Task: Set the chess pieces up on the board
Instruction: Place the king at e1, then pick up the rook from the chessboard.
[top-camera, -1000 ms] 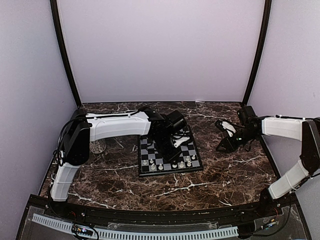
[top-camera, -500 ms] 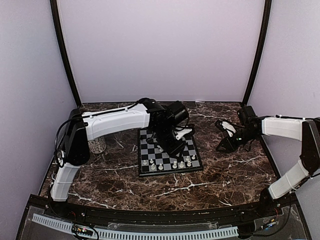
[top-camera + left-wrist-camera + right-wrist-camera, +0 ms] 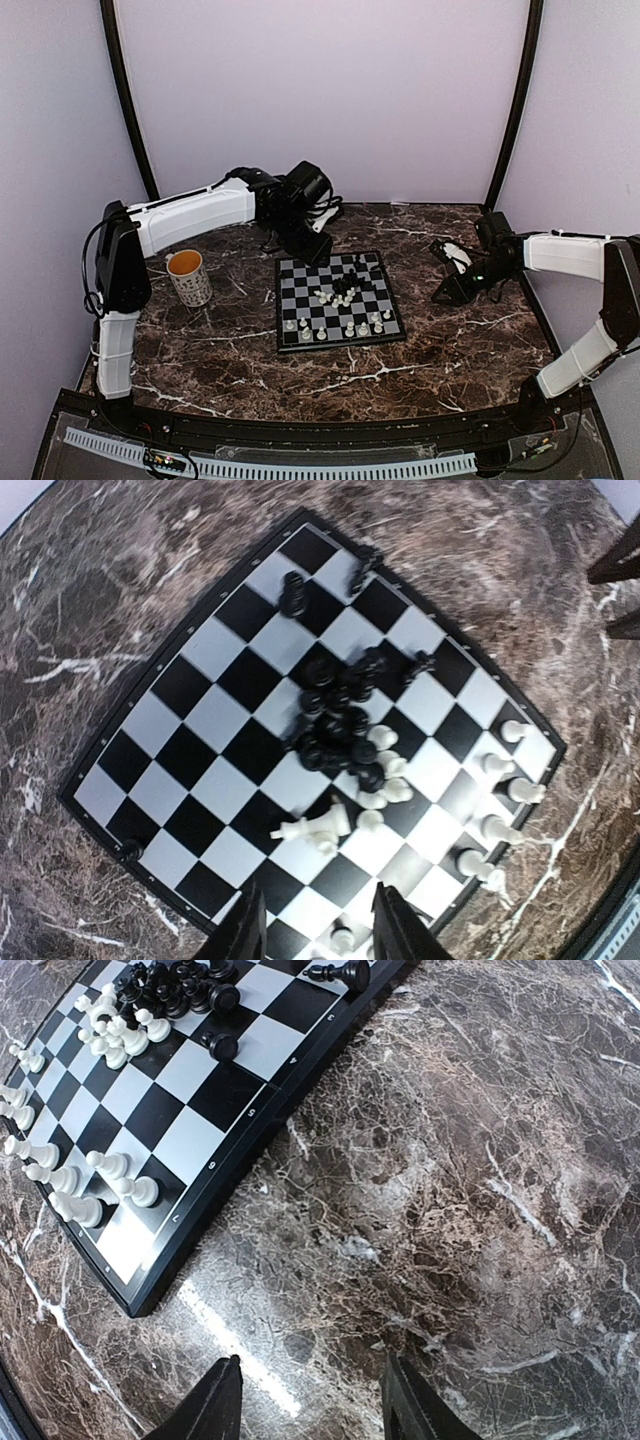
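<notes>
The board (image 3: 330, 343) lies mid-table. A mixed heap of black and white chess pieces (image 3: 341, 288) is tumbled on its middle, and white pawns (image 3: 350, 328) stand along its near edge. From the left wrist view the heap (image 3: 340, 730) sits at the board's (image 3: 200, 720) centre, with a white piece lying flat (image 3: 320, 825) beside it. My left gripper (image 3: 306, 248) hangs open and empty above the board's far left corner, its tips (image 3: 315, 930) apart. My right gripper (image 3: 445, 272) is open over bare marble right of the board (image 3: 170, 1110), its fingers (image 3: 225, 1400) holding nothing.
A patterned mug (image 3: 188, 277) with an orange inside stands left of the board. Dark marble tabletop (image 3: 460, 340) surrounds the board. Pale walls and two black corner posts (image 3: 128, 110) close in the back and sides.
My left arm lifted off the board and swung back and to the left, its jaws opening. That uncovered the mug and the heap of pieces. The right arm stayed still.
</notes>
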Action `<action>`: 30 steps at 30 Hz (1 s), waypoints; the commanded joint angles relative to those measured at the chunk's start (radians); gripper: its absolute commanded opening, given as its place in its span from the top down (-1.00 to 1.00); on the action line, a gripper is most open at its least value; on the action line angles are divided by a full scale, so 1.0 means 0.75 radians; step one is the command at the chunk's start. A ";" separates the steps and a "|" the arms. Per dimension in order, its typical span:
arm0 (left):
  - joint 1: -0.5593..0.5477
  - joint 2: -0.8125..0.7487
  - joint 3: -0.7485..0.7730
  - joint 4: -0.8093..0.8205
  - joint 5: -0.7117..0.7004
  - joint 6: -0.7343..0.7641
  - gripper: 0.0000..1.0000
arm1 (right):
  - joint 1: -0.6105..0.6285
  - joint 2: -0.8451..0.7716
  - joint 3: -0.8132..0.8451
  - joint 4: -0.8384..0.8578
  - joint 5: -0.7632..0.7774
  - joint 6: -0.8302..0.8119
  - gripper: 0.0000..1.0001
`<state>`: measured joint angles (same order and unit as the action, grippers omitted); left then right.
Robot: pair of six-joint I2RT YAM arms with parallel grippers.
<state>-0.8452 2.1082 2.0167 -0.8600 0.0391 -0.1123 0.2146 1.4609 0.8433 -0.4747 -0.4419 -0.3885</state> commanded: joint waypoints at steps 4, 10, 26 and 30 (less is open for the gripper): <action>0.047 0.037 -0.111 0.071 0.012 -0.056 0.14 | -0.006 0.008 0.001 -0.002 -0.003 -0.031 0.02; 0.059 0.123 -0.107 0.083 0.109 -0.042 0.17 | -0.006 0.024 0.001 -0.001 0.013 -0.035 0.02; 0.059 0.206 -0.096 0.045 0.137 -0.041 0.40 | -0.006 0.036 0.004 -0.003 0.008 -0.040 0.00; 0.059 0.210 -0.097 0.046 0.160 -0.039 0.56 | -0.006 0.038 0.004 -0.005 0.008 -0.038 0.00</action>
<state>-0.8013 2.2707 1.9404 -0.8024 0.1341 -0.1429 0.2146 1.4815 0.8433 -0.4747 -0.4362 -0.4103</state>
